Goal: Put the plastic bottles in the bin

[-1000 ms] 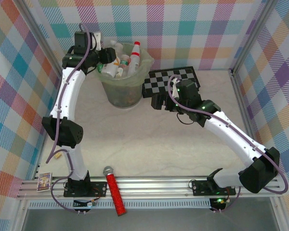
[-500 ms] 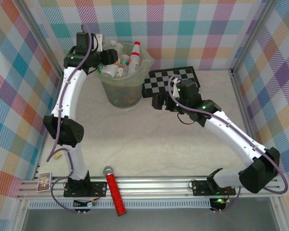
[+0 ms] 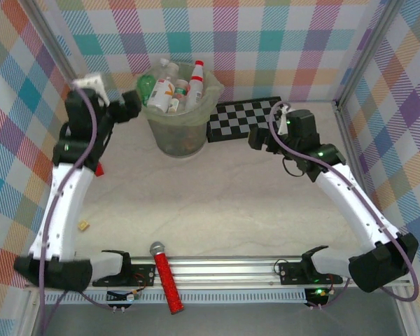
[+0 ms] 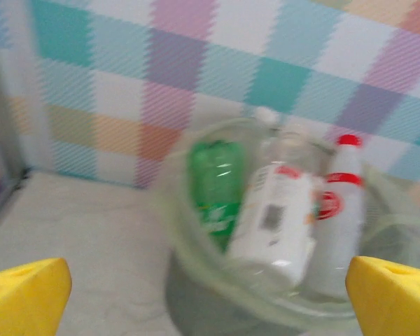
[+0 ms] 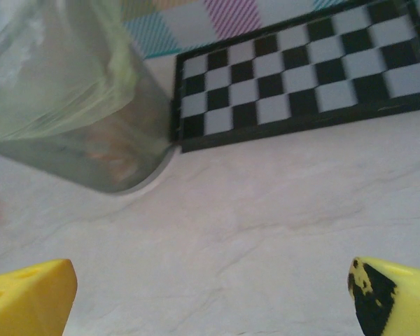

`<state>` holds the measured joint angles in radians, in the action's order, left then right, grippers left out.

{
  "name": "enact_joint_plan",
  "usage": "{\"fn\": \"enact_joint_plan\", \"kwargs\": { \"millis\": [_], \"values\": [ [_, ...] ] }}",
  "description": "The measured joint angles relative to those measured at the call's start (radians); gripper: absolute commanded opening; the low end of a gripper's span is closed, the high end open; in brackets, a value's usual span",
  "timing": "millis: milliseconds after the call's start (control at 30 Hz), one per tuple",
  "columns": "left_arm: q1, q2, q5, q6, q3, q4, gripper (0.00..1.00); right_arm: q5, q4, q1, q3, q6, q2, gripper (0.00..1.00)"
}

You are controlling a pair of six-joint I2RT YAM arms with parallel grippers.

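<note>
The pale-green bin (image 3: 175,133) stands at the back of the table with several plastic bottles (image 3: 175,87) upright inside it. In the left wrist view the bin's rim (image 4: 196,259) is blurred, and I see a green bottle (image 4: 215,178), a white-labelled one (image 4: 276,217) and a red-capped one (image 4: 339,203) inside. My left gripper (image 3: 131,105) hovers just left of the bin, open, with nothing between its yellow fingertips (image 4: 24,297). My right gripper (image 3: 259,142) hangs open and empty to the right of the bin, over bare table. The bin's wall (image 5: 63,105) shows at the upper left of the right wrist view.
A black-and-white chequered board (image 3: 248,113) lies flat right of the bin, touching its base (image 5: 301,70). A small red block (image 3: 98,168) sits left of the bin. A red microphone (image 3: 166,276) lies across the front rail. Plaid walls close in three sides.
My left gripper opened and drew back left from over the bin's rim; a green bottle now shows inside. The right arm pulled back to the right, uncovering the board.
</note>
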<state>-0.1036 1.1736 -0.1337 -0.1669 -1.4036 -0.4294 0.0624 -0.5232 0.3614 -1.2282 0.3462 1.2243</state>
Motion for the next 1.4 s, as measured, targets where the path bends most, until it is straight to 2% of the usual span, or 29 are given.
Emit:
{"fn": "enact_joint_plan", "kwargs": {
  "millis": [67,233,333,433,733,1033,1400],
  "values": [
    [0.002,-0.081,-0.090,-0.027,0.154,0.032,1.00,0.019,0.021,-0.048,0.064,-0.048,-0.024,0.99],
    [0.002,-0.174,-0.246,-0.111,0.494,0.076,1.00,0.077,0.070,-0.157,0.235,-0.125,-0.042,0.99],
    [0.002,-0.243,-0.301,-0.156,0.686,0.104,1.00,0.110,0.106,-0.218,0.332,-0.149,-0.050,0.99],
    [0.002,-0.252,-0.312,-0.177,0.800,0.174,1.00,0.149,0.150,-0.260,0.409,-0.163,-0.061,0.99],
    [0.001,0.016,-0.231,-0.130,0.863,0.462,1.00,0.192,0.375,-0.278,0.597,-0.179,-0.005,0.99],
    [0.000,0.145,-0.165,-0.014,0.863,0.703,1.00,0.203,0.623,-0.278,0.688,-0.190,0.097,0.99],
    [0.000,0.243,-0.148,0.110,0.944,0.960,1.00,0.184,1.013,-0.278,0.813,-0.291,0.124,0.99]
  ]
}}
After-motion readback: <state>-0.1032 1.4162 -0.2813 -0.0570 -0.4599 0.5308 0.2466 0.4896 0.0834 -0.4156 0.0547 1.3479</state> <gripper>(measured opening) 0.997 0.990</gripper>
